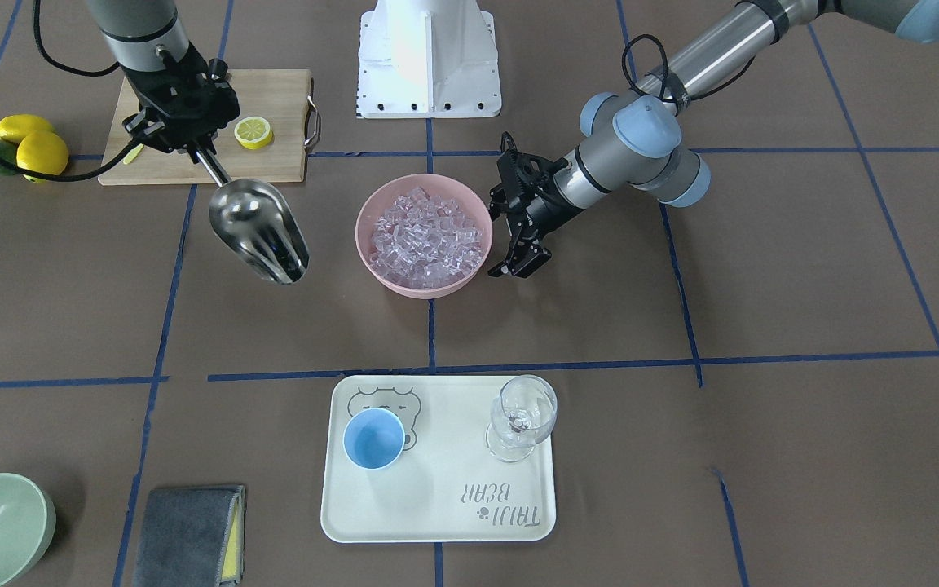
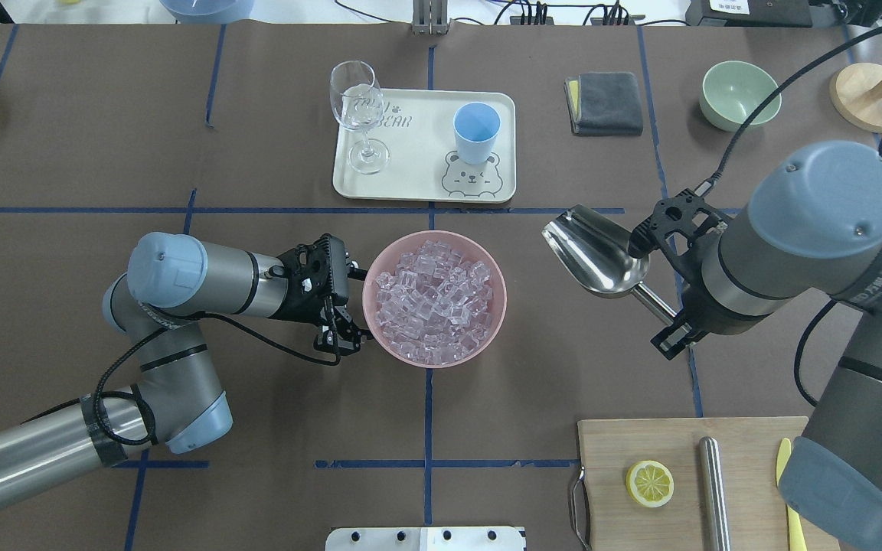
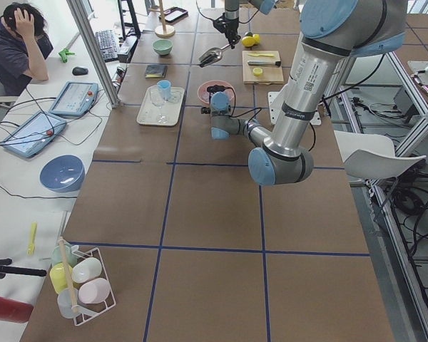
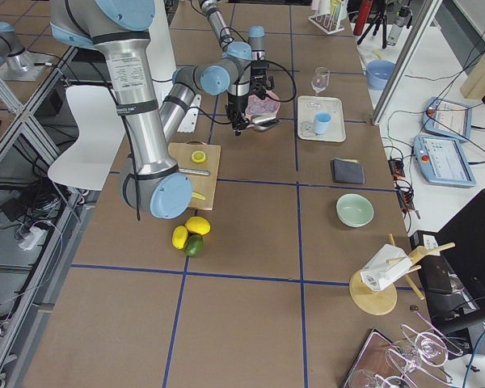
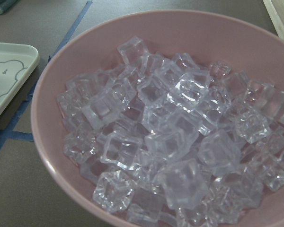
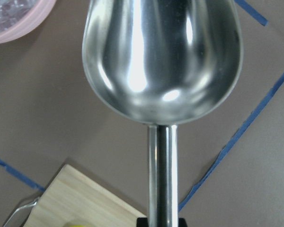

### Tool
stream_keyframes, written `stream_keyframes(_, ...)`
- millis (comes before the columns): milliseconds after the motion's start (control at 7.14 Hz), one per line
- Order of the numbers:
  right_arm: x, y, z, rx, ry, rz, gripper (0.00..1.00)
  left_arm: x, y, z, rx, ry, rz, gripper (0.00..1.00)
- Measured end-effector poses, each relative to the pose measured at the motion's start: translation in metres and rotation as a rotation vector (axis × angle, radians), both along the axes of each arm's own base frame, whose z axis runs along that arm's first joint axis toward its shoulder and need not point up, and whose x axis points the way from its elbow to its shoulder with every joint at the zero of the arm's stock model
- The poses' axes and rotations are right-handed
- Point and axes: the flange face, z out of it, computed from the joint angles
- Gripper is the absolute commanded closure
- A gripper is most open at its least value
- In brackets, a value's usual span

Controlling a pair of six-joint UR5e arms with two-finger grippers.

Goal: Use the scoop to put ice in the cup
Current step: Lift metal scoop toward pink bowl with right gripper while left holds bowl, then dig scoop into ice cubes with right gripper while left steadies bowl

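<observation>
The shiny steel scoop (image 6: 162, 61) has its rod handle cut off at the wrist view's bottom edge, just before the right pincer (image 1: 195, 153). The round pink bowl (image 5: 52, 109) is cut off too.

The bench (image 1: 600, 326) is lit evenly from above by diffuse light; only soft, short shadows are thrown under the pink bowl (image 1: 425, 287). The white robot base (image 1: 429, 57) is overexposed. Bright glare streaks are seen on the scoop (image 6: 161, 61), and the ice (image 5: 170, 142) is rendered slightly soft, with white glints.
</observation>
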Motion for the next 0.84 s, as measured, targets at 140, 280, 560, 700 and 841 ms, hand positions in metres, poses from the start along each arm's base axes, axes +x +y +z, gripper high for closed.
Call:
stream_keyframes(140, -0.010, 0.008, -0.029, 0.002, 0.059, -0.047, 1.00, 0.000, 0.000, 0.001, 0.001, 0.001, -0.001, 0.00)
stream_keyframes(280, -0.022, 0.019, -0.051, 0.012, 0.141, -0.077, 1.00, 0.000, 0.000, 0.001, 0.000, 0.001, -0.001, 0.00)
stream_keyframes(560, -0.055, 0.031, -0.077, 0.004, 0.296, -0.138, 1.00, 0.000, 0.000, 0.003, 0.000, -0.001, -0.002, 0.00)
stream_keyframes(700, -0.073, 0.029, -0.090, 0.004, 0.363, -0.176, 1.00, 0.001, -0.001, 0.003, -0.001, -0.001, -0.002, 0.00)
stream_keyframes(841, -0.086, 0.026, -0.103, 0.009, 0.413, -0.233, 1.00, 0.001, -0.001, 0.003, -0.001, -0.002, -0.003, 0.00)
